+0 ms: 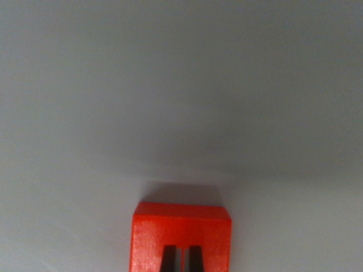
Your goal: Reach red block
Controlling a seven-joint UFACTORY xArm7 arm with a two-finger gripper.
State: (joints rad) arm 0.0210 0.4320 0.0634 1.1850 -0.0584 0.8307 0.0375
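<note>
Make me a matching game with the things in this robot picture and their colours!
Things:
1. block
2. fingertips
3. surface

Colours:
A. pale grey
B. red
C. black

Pairs: 1-B, 2-C, 3-A

The red block sits at the bottom of the wrist view, with the two black fingertips in front of it and the pale grey surface all around.

block [181,235]: bottom centre, on table [181,85] | fingertips [168,260]: before its near face
</note>
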